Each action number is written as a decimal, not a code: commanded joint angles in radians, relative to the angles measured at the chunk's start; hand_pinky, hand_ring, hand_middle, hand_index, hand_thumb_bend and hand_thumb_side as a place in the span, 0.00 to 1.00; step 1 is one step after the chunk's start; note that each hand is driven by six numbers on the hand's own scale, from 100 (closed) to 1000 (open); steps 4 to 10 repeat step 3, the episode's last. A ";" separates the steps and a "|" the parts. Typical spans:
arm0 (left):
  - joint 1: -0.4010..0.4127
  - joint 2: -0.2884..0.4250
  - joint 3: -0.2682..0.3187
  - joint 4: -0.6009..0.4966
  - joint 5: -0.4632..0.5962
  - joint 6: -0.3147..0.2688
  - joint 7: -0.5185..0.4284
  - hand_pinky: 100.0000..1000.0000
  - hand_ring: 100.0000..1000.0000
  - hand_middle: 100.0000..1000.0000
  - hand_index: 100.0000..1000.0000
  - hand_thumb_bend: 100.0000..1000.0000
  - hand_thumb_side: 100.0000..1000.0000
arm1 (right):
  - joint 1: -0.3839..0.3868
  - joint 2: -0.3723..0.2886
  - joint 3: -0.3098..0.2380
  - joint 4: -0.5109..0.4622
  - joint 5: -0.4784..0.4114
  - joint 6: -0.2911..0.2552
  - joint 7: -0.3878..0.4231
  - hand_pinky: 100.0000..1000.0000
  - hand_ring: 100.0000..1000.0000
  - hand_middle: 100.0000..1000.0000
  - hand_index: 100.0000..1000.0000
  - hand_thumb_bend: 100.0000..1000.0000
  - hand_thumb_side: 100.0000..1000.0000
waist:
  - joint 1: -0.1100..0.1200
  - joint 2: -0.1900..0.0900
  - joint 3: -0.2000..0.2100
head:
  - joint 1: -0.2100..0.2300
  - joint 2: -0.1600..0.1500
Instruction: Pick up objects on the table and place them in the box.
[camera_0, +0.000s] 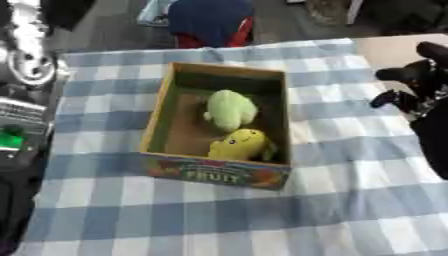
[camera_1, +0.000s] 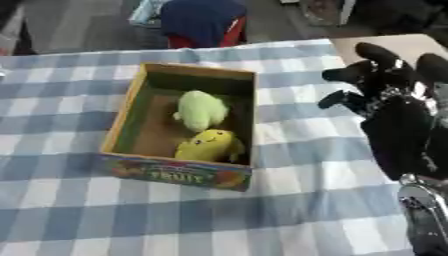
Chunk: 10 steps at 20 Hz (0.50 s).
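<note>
Box (camera_1: 122, 122) holds two plush toys (camera_1: 202, 110); right robot hand (camera_1: 385, 100) beside it.

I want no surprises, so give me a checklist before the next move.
1. Box upright, open top: ok.
2. Green toy inside box: ok.
3. Yellow toy inside box: ok.
4. Right hand clear of box, holding nothing: ok.
5. Left hand in sight: ok, the left eye view shows it in part.
6. More objects left on the cloth: cannot tell; none shows in these views.
</note>
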 joint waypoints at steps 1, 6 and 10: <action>0.045 0.061 0.055 -0.061 0.185 -0.056 0.159 0.31 0.73 0.67 0.93 0.24 0.92 | -0.005 -0.032 -0.014 -0.021 -0.013 -0.013 -0.006 0.53 0.75 0.58 0.83 0.00 1.00 | -0.003 -0.021 0.008 | -0.002 0.006; 0.102 0.072 0.082 -0.065 0.258 -0.133 0.247 0.31 0.73 0.67 0.92 0.25 0.91 | -0.004 -0.035 -0.017 -0.021 -0.014 -0.018 -0.009 0.53 0.75 0.58 0.83 0.00 1.00 | -0.003 -0.020 0.018 | 0.001 0.007; 0.102 0.072 0.082 -0.065 0.258 -0.133 0.247 0.31 0.73 0.67 0.92 0.25 0.91 | -0.004 -0.035 -0.017 -0.021 -0.014 -0.018 -0.009 0.53 0.75 0.58 0.83 0.00 1.00 | -0.003 -0.020 0.018 | 0.001 0.007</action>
